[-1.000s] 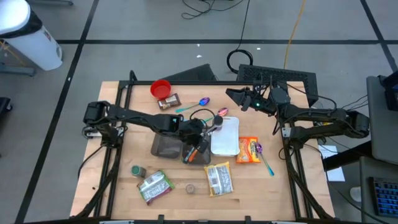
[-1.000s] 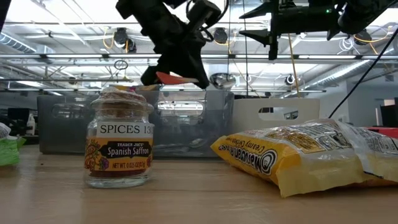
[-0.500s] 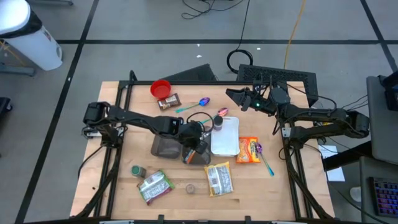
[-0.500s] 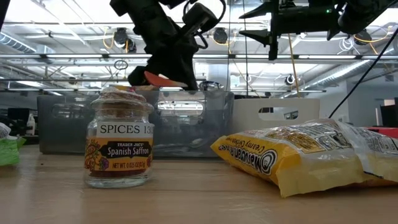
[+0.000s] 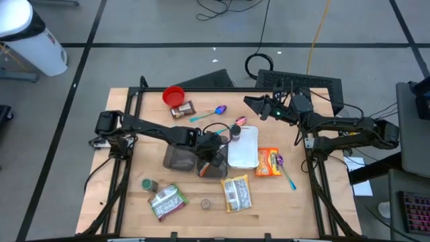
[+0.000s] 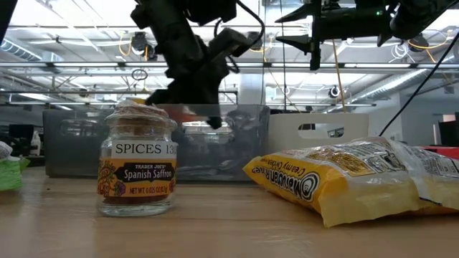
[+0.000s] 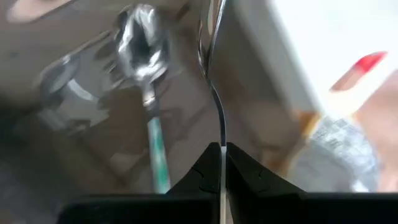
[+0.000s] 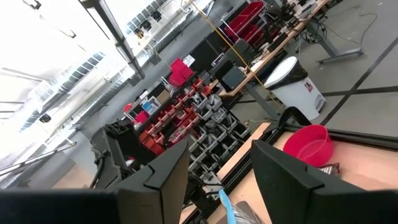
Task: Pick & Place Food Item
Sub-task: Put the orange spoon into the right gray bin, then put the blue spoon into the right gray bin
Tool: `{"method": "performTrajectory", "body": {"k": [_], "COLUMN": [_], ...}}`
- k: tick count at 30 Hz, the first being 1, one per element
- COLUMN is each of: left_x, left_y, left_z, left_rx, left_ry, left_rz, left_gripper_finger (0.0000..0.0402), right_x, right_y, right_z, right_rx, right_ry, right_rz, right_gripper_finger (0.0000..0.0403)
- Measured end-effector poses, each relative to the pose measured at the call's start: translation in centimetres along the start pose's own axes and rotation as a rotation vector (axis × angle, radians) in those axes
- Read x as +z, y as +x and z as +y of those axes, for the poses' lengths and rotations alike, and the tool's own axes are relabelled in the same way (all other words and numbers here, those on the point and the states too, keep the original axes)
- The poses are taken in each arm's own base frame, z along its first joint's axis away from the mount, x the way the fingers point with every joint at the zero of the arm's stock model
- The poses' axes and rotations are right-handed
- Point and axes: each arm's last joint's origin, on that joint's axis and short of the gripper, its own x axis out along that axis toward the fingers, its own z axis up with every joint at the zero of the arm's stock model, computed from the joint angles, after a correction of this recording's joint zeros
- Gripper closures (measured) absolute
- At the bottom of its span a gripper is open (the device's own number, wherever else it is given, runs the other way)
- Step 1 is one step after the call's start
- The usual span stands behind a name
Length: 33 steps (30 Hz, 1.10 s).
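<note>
My left hand (image 5: 216, 160) pinches a thin metal utensil (image 6: 188, 112) just above the grey bin (image 5: 176, 158); only the release remains, I judge. My right hand (image 5: 250, 102) waits spread, well beyond the bin.

lots of clutter around: red bowl (image 5: 173, 95) near the far-left corner, small brown packet (image 5: 183, 109) just beside it, teal-handled spoon (image 5: 209, 113) nearby. orange snack bag (image 5: 268, 162) right of the white tray (image 5: 244, 148), purple spoon (image 5: 285, 169) alongside. up front, spanish saffron jar (image 6: 137, 159), yellow bag (image 6: 358, 179), green packet (image 5: 166, 201).
</note>
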Motion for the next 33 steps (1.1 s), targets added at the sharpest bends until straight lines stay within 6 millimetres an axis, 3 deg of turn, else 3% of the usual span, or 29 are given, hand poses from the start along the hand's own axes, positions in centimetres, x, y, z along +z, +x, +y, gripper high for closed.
{"method": "performTrajectory", "body": {"k": [4, 17, 26, 33], "left_x": [-0.1, 0.0, 0.8, 1.4], "left_y": [1.0, 1.8, 1.7, 1.7], "left_z": [0.2, 0.4, 0.8, 1.2], "left_rx": [0.010, 0.008, 0.020, 0.007], "left_ry": [-0.001, 0.005, -0.014, -0.001], "left_rz": [0.031, 0.048, 0.010, 0.024], "left_gripper_finger": [0.0392, 0.0395, 0.0327, 0.0315], "right_x": [0.0, 0.0, -0.1, -0.1], "right_y": [0.0, 0.0, 0.0, 0.0], "right_z": [0.0, 0.0, -0.1, -0.1], "right_rx": [0.000, -0.004, -0.010, -0.009], "right_ry": [0.000, -0.001, 0.000, 0.000], "right_rz": [0.000, 0.003, 0.008, 0.008], "right_gripper_finger": [0.0236, 0.0236, 0.0236, 0.0236]}}
